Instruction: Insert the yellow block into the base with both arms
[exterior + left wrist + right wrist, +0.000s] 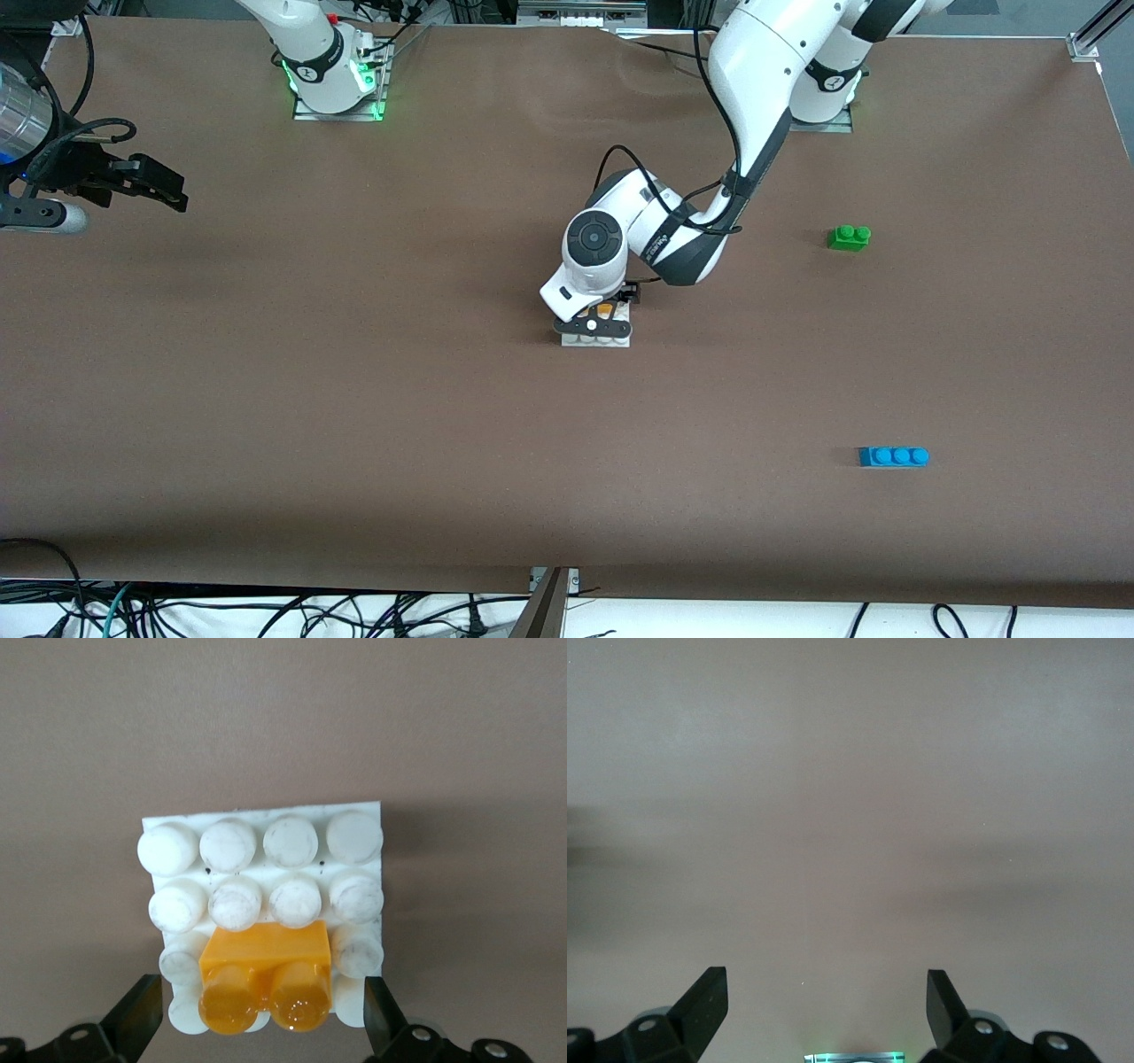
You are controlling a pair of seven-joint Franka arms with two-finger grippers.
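The white studded base point(595, 340) lies on the brown table near the middle. The yellow block point(604, 310) sits on the base's studs. In the left wrist view the block point(266, 979) stands at one edge of the base point(266, 819), studs up. My left gripper point(609, 315) hangs low over the base and is open. Its fingers point(142, 1014) stand on either side of the block without touching it point(263, 1014). My right gripper point(164, 190) waits open and empty over bare table at the right arm's end, where its wrist view point(827, 992) shows mostly table.
A green two-stud brick point(849, 237) lies toward the left arm's end of the table. A blue three-stud brick point(893, 456) lies nearer the front camera at that same end. Cables hang off the table's front edge.
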